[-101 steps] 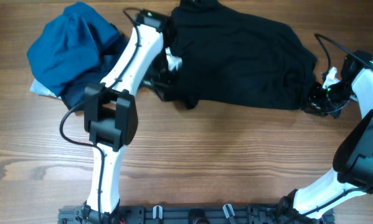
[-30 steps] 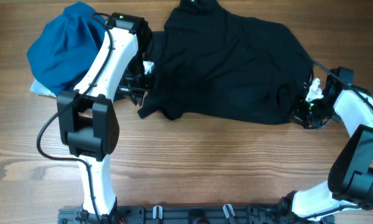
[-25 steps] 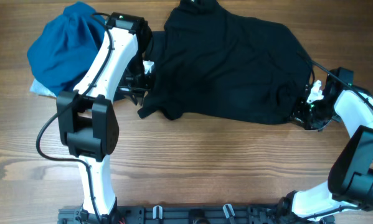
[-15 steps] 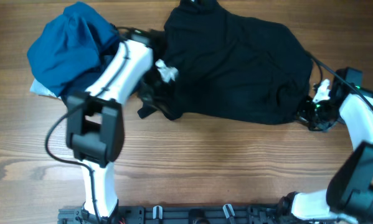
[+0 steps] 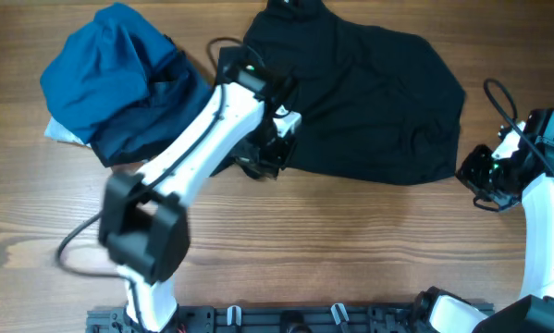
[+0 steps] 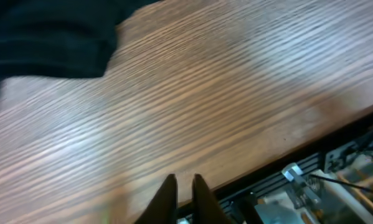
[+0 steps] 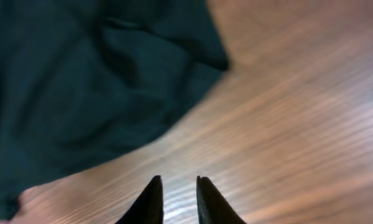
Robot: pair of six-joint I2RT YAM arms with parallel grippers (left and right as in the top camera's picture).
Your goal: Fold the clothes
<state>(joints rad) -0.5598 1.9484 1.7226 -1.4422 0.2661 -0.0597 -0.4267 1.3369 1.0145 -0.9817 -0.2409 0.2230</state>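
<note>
A black shirt point(image 5: 360, 92) lies spread at the back middle of the table. My left gripper point(image 5: 265, 159) hangs at its lower left edge. In the left wrist view the shirt point(image 6: 43, 37) fills the top left corner, and my left gripper point(image 6: 184, 177) is shut over bare wood, with nothing showing between its tips. My right gripper point(image 5: 475, 174) sits just right of the shirt's lower right corner. In the right wrist view it point(image 7: 178, 179) stands slightly open over wood, empty, and the shirt point(image 7: 80, 81) lies ahead of it.
A bright-blue and navy bundle point(image 5: 110, 79) lies at the back left. The arms' mounting rail point(image 5: 286, 319) runs along the table's front edge and also shows in the left wrist view point(image 6: 317, 180). Bare wood lies in front of the shirt.
My left arm swung right from the shirt's left side to its lower left edge, and that corner shifted right. My right gripper backed off the right corner and its jaws parted.
</note>
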